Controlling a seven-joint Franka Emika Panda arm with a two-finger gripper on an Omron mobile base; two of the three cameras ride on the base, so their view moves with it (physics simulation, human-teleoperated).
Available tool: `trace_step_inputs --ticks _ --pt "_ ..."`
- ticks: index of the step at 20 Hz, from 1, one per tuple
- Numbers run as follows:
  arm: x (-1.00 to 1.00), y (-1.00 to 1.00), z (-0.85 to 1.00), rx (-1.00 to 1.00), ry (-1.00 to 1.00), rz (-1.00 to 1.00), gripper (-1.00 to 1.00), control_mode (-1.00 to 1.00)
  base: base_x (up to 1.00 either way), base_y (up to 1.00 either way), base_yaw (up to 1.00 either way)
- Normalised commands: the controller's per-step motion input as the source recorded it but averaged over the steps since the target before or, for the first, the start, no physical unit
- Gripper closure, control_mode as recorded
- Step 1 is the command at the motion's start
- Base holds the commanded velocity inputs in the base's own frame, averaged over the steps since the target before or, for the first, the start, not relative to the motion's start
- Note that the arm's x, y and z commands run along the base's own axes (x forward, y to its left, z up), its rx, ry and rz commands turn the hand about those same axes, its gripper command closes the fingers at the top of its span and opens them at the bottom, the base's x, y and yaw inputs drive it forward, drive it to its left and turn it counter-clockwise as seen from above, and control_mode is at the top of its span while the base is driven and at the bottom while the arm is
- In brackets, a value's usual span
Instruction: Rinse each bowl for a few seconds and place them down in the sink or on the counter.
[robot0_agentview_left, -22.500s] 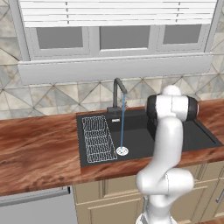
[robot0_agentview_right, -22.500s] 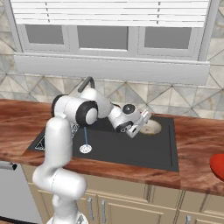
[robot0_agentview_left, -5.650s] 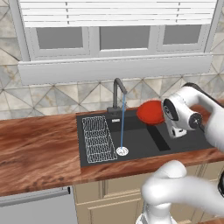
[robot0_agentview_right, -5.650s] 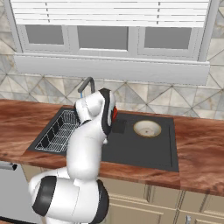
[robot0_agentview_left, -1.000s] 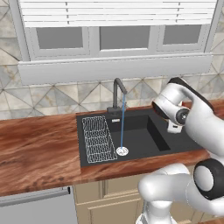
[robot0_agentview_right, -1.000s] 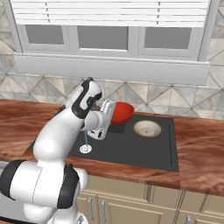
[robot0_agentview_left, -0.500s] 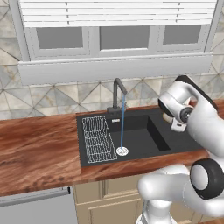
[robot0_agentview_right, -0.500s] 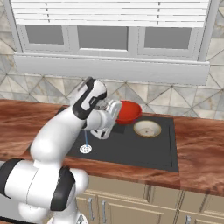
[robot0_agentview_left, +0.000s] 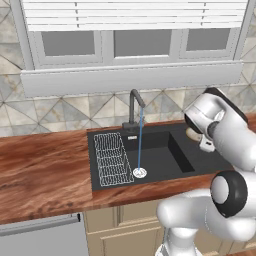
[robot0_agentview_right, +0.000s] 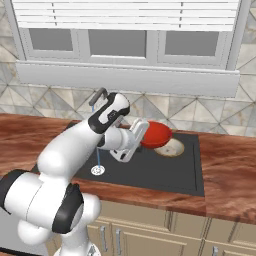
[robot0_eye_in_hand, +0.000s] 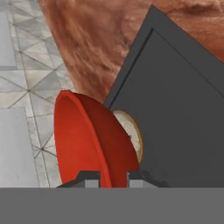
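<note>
My gripper (robot0_agentview_right: 143, 133) is shut on the rim of the glossy red bowl (robot0_agentview_right: 157, 134) and holds it tilted on edge over the right end of the black sink (robot0_agentview_right: 150, 172). Just beneath it, the beige bowl (robot0_agentview_right: 171, 148) rests on the sink's flat drainboard. The hand view has the red bowl (robot0_eye_in_hand: 87, 140) edge-on between my fingertips, my gripper (robot0_eye_in_hand: 113, 178) at the bottom, and the beige bowl (robot0_eye_in_hand: 132, 133) peeking out behind. From the left base view my arm hides the red bowl; a sliver of the beige bowl (robot0_agentview_left: 192, 133) shows beside the basin (robot0_agentview_left: 160, 155).
Water streams from the dark faucet (robot0_agentview_left: 134, 107) onto the silver drain (robot0_agentview_left: 140, 173). A white wire rack (robot0_agentview_left: 113, 160) lies in the sink's left part. The reddish wood counter (robot0_agentview_left: 45, 170) runs on both sides, over pale cabinets. Tiled wall and window stand behind.
My gripper has carried the red bowl rightward, away from the water stream, to just above the beige bowl at the sink's right end.
</note>
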Motion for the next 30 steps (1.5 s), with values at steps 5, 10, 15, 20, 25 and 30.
trace_step_inputs --ticks 5,10,15,20,25,30 --pt "-0.08 -0.33 0.21 0.06 0.21 -0.16 1.0 -1.0 0.0 0.0 0.0" --pt "-0.13 -0.3 0.19 0.07 0.2 -0.16 1.0 -1.0 0.0 0.0 0.0" --pt "-0.1 -0.12 0.07 0.04 0.2 -0.13 1.0 -1.0 0.0 0.0 0.0" --pt "-0.1 0.0 0.08 0.0 0.1 -0.1 1.0 -1.0 0.0 0.0 0.0" --pt "-0.12 -0.01 0.09 0.0 0.05 -0.05 1.0 -1.0 0.0 0.0 0.0" --pt "-0.07 -0.01 0.02 0.0 0.07 -0.06 1.0 -1.0 0.0 0.0 0.0"
